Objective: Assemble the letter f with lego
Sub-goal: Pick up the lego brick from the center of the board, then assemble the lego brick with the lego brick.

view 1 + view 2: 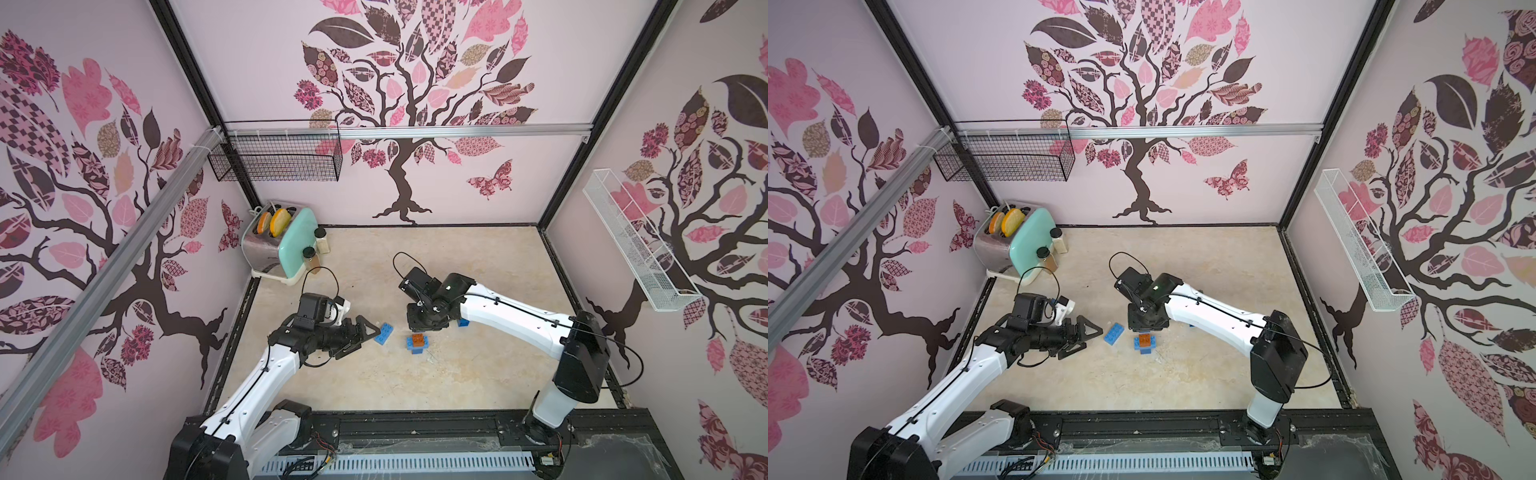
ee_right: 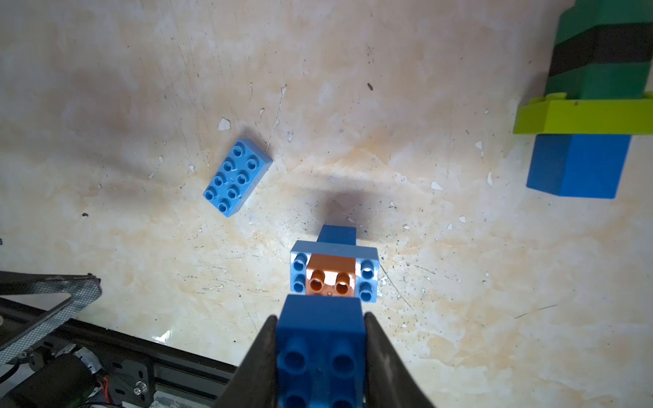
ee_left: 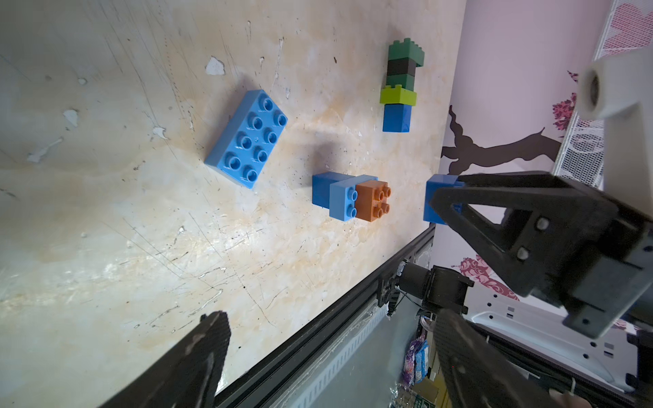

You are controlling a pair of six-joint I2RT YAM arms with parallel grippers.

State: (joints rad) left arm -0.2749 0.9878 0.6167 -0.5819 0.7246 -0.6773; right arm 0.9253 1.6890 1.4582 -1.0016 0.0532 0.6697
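Note:
My right gripper (image 2: pixel 320 318) is shut on a blue square lego brick (image 2: pixel 319 339), hanging just above a small assembly (image 1: pixel 417 343). That assembly is a brown brick (image 2: pixel 330 279) on a light blue oblong (image 2: pixel 367 275) over a blue brick. A loose light blue oblong brick (image 3: pixel 247 137) lies flat to its left, studs up. My left gripper (image 1: pixel 368 338) stands open beside it, holding nothing. A stack of dark green, black, lime and blue bricks (image 3: pixel 401 84) stands behind the right arm, mostly hidden in both top views.
A mint toaster (image 1: pixel 286 245) with bread and two jars (image 1: pixel 311 259) stand at the back left. A black wire basket (image 1: pixel 276 160) and a white one (image 1: pixel 636 245) hang on the walls. A black rail (image 1: pixel 415 424) borders the front edge.

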